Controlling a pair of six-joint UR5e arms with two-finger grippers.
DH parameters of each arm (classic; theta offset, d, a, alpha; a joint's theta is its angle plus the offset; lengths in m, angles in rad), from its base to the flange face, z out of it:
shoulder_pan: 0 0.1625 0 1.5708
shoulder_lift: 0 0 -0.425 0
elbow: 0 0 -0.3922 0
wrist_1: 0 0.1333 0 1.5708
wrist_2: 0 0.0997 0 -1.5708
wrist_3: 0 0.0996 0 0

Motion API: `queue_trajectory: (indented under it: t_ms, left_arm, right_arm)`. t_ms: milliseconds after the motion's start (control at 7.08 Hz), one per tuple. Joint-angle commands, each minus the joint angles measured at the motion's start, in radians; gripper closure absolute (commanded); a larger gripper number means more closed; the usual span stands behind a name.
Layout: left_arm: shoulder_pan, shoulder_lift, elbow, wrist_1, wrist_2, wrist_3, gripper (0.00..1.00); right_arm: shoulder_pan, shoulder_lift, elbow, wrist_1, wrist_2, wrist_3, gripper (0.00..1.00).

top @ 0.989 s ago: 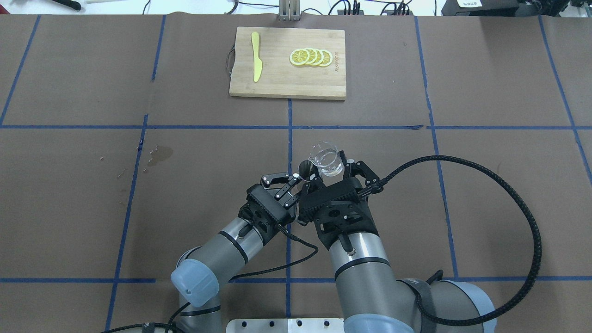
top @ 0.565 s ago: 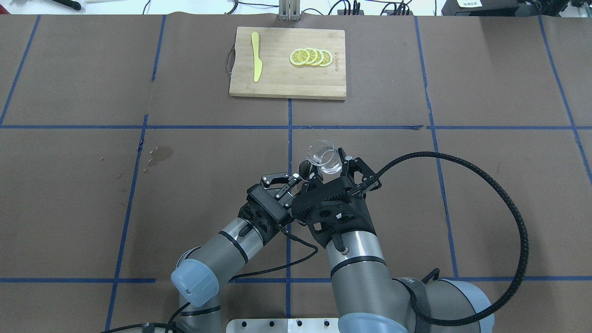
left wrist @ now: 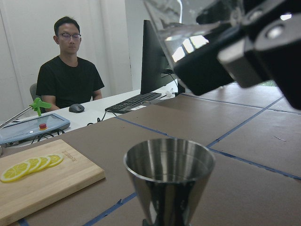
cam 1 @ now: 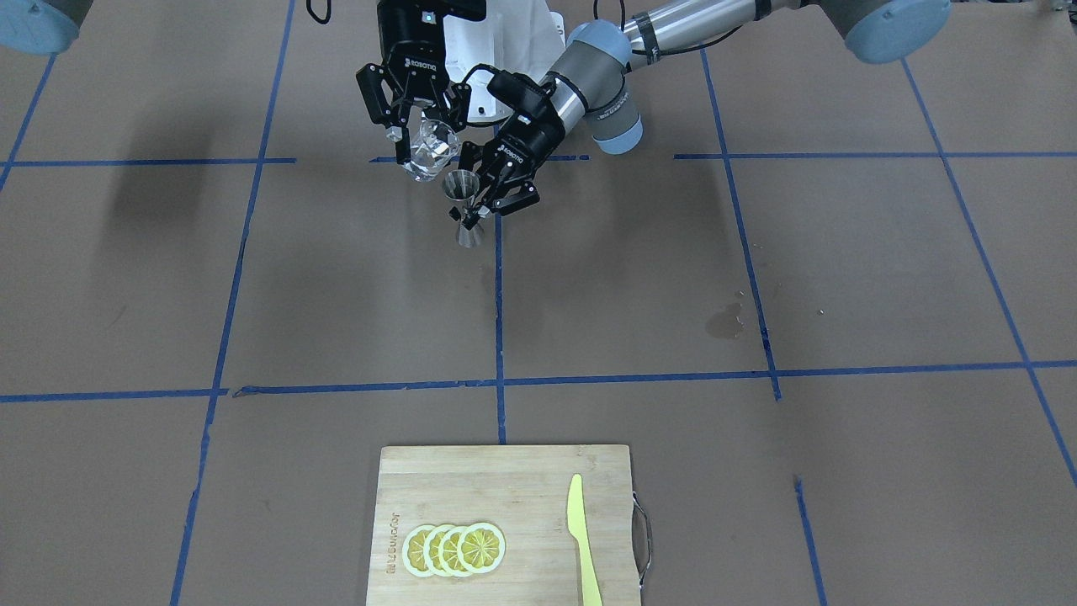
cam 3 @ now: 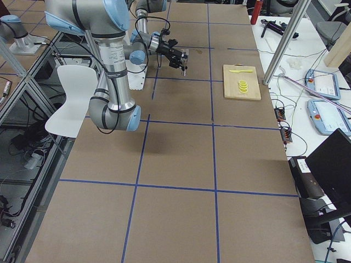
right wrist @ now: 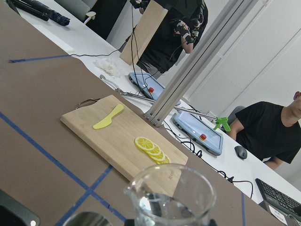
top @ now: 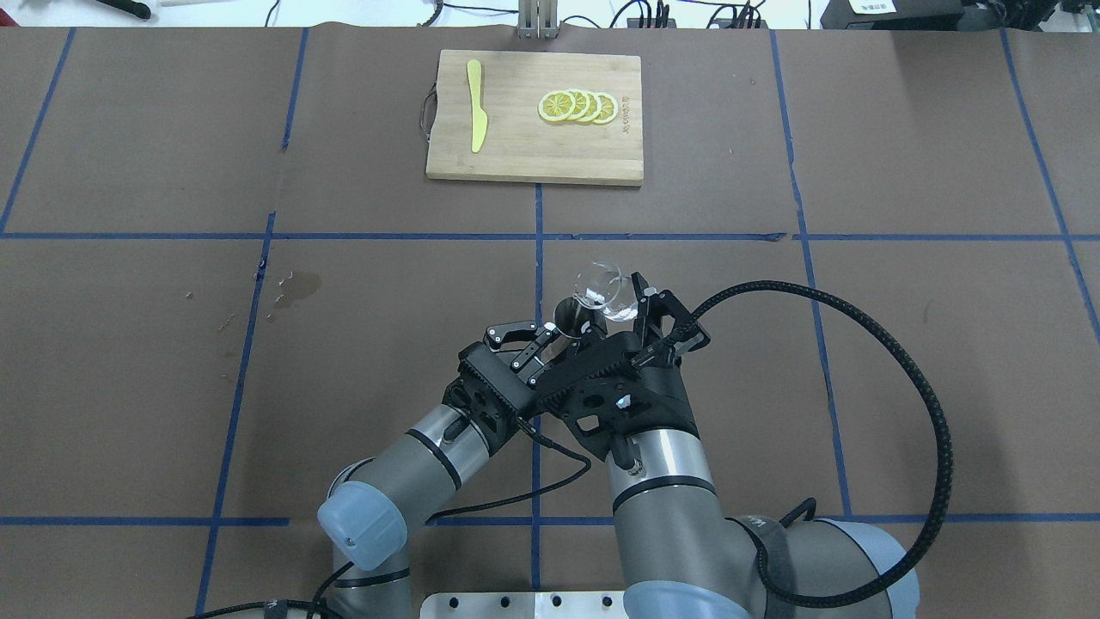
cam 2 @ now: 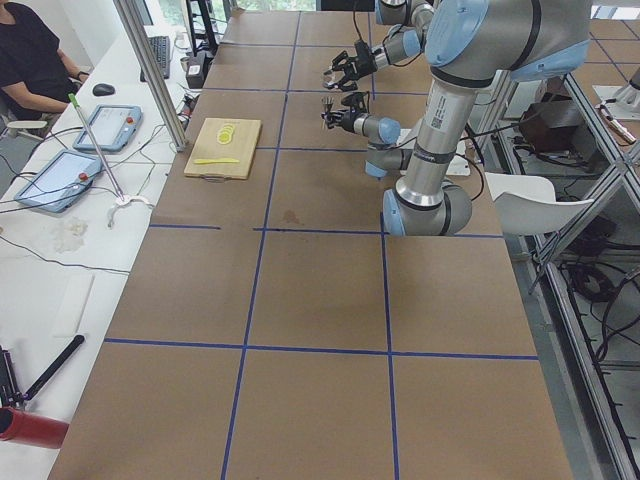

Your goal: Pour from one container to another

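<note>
Two grippers, both w/ something clamped, mid-table on the robot's side.

On the right, the glass measuring cup [top: 601, 290] is gripped by the right gripper [top: 612, 311], fingers closed onto its sides. It's held up off the table [top: 902, 344] and tipped w/ the spout toward the steel jigger [cam 1: 461, 185], just above & beside its open top. Jigger is pinched at approx. its waist by the left gripper [cam 1: 469, 216] and held upright; its base is well off the table. Cup mouth & jigger rim are seen v. close in the left wrist view, not touching. Far side: a cutting board [top: 533, 155] w/ lemon slices [top: 577, 106] and a yellow knife [top: 475, 105] laid on it, well apart from both arms.
</note>
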State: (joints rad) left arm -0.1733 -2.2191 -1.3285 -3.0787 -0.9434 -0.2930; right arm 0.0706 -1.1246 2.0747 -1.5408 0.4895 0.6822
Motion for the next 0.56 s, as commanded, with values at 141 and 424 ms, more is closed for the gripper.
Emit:
queue_trajectory:
  t_ms: [141,424]
  left_arm:
    - [0.0,-0.001,0.002,0.0,0.0,0.0,1.0]
    - [0.002,-0.002,0.002,0.0,0.002,0.001,1.0]
  right_arm:
    - [0.0,0.0,0.004,-0.01,-0.002,-0.061,1.0]
    - [0.0,0.0,0.005,-0.045,-0.015,-0.082,1.0]
